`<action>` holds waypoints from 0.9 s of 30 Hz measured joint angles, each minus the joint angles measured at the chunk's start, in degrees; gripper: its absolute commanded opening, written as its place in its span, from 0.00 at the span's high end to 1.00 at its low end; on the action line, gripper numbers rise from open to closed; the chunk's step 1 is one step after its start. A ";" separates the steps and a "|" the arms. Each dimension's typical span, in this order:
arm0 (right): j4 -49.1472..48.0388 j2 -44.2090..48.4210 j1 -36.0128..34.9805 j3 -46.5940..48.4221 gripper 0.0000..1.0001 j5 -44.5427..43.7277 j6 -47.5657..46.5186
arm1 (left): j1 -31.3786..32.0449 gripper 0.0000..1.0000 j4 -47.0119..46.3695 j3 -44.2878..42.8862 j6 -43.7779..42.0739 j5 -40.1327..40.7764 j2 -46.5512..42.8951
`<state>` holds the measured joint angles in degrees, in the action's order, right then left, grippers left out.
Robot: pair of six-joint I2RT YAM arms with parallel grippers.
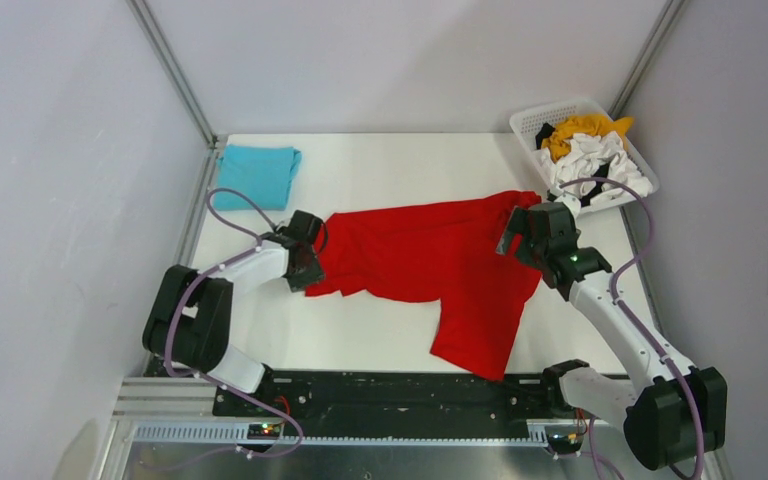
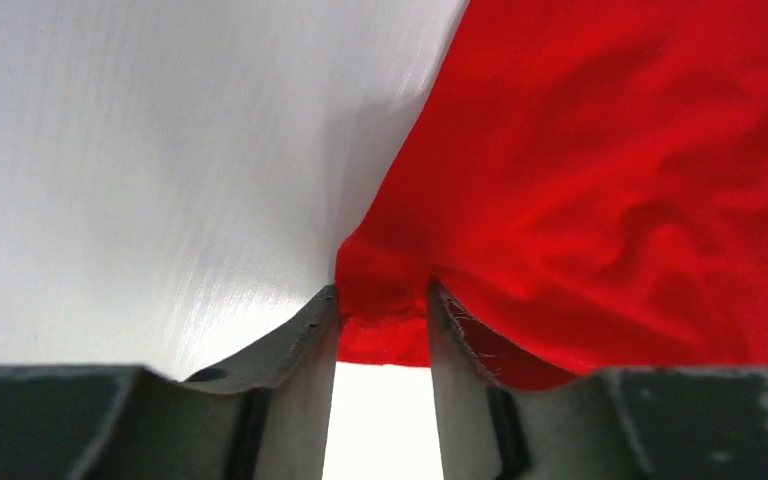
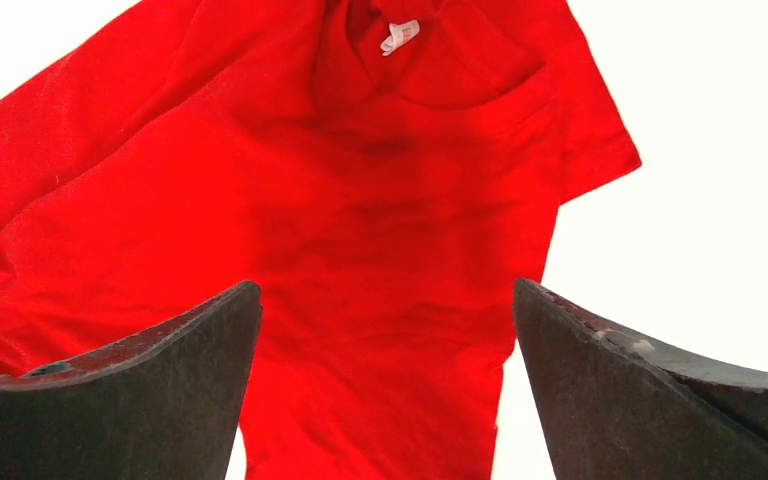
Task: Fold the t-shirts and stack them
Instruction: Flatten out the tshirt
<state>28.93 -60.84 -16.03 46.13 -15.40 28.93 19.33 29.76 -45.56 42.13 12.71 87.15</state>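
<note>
Red t-shirt [image 1: 430,255]: spread flat but rumpled across the middle of the table [image 1: 380,165], lying left to right, one part angled down toward the near edge on the right.
Red t-shirt edges: left edge bunched at the left end effector; far right corner close to the basket; near corner at or just beside the table's near edge.
Left end effector [image 2: 382,312]: low at the shirt's left edge, closing on a small fold of red hem, fingers [image 2: 310,325] on either side but not yet pressing it.
Right end effector [image 3: 387,292]: released, jaws wide apart, hanging above the shirt's right part with nothing between them; collar tag [image 3: 400,36] visible beyond.
Turquoise t-shirt [image 1: 255,175]: folded, at the far left corner, well apart from the red one.
Basket [image 1: 530,122]: at the far right corner, holding orange-yellow [image 1: 582,130], white [image 1: 590,160] and black [image 1: 545,132] t-shirts in a heap.
Open room: bare table along the far side between turquoise shirt and basket; another bare patch near-left, in front of the red shirt.
</note>
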 measured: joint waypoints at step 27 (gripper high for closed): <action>22.36 1.51 -34.05 -6.08 0.25 6.25 13.73 | 1.18 1.00 -0.39 5.40 2.08 2.14 -16.79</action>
<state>51.29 -59.33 -50.09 40.05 -9.15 42.65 20.51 29.36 -40.16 44.21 14.85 70.37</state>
